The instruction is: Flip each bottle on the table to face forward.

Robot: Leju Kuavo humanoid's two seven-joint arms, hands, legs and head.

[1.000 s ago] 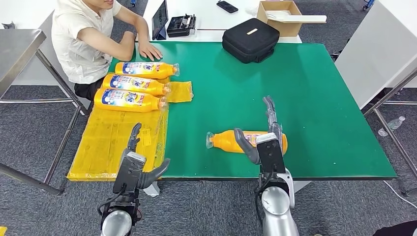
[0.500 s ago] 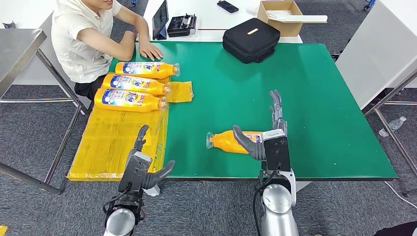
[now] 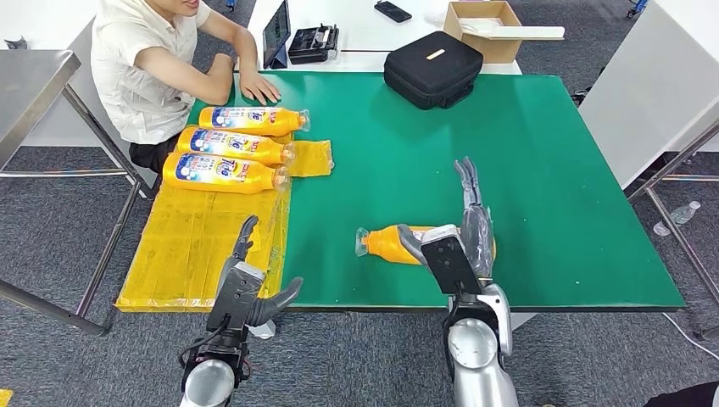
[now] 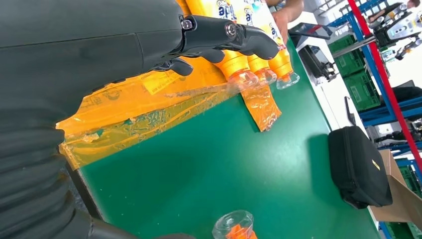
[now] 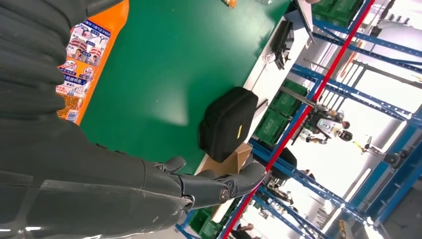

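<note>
Orange bottle (image 3: 398,242) near the table's (image 3: 551,212) front edge, our right hand (image 3: 462,242) wide over it, ungrasped.
We judge the flip just beginning (three labelled bottles (image 3: 229,146) at the left edge): next, close and roll it.

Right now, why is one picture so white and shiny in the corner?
In the right wrist view, bright light behind the blue racks washes that corner out to white; the right hand up close looks dark. The head view is evenly lit, with the green table showing clearly.
</note>
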